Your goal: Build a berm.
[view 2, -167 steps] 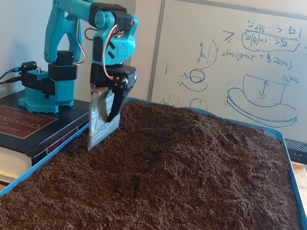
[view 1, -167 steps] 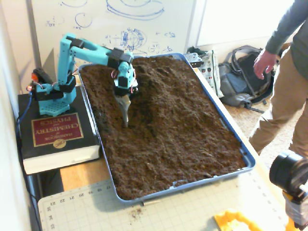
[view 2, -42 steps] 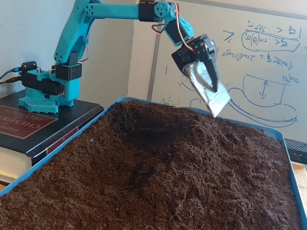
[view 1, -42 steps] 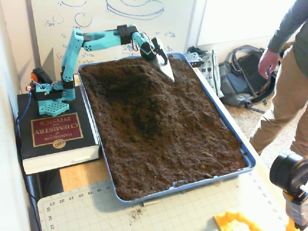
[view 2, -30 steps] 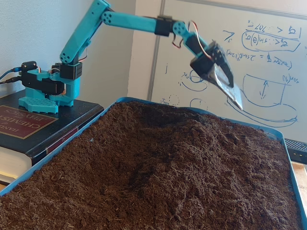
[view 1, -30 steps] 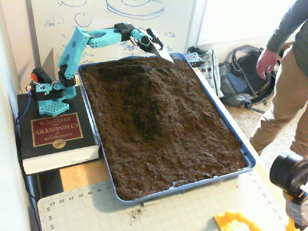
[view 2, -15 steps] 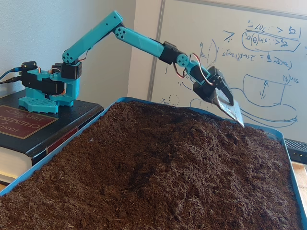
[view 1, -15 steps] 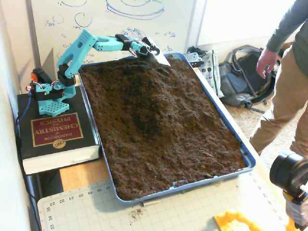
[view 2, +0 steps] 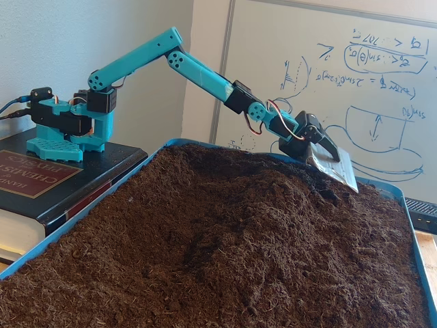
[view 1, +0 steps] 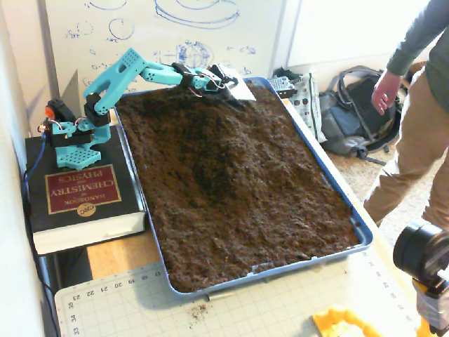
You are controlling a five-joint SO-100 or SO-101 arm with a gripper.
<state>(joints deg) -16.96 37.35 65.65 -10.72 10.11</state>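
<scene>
In a fixed view from above and in front, a blue tray (view 1: 363,232) filled with dark brown soil takes up the middle of the table. The berm (view 1: 231,151) runs as a raised ridge down the length of the tray from its far end, with a shallow dark hollow along its left flank. The turquoise arm (view 1: 126,70) stands on a thick book (view 1: 77,193) left of the tray and reaches far across to the tray's far right corner. There the gripper (view 1: 235,90) carries a flat silvery blade (view 1: 242,89), lying low and nearly flat at the soil surface. A person's hand (view 1: 384,91) hangs at the right edge, well apart from the tray, above a grey backpack (view 1: 351,119). A whiteboard (view 1: 168,28) fills the wall behind.

In a fixed view low at the tray's near end, the soil rises as a broad mound, and the berm (view 2: 273,205) crests toward the far side. The arm (view 2: 198,68) stretches out and slopes downward to the right. The gripper (view 2: 321,154) is closed on the blade (view 2: 334,165), though the fingers are small here and partly masked by it, so the clamping looks firm rather than certain. The blade tilts down to the right, its lower edge at or just above the soil near the far rim of the tray (view 2: 389,188).
</scene>
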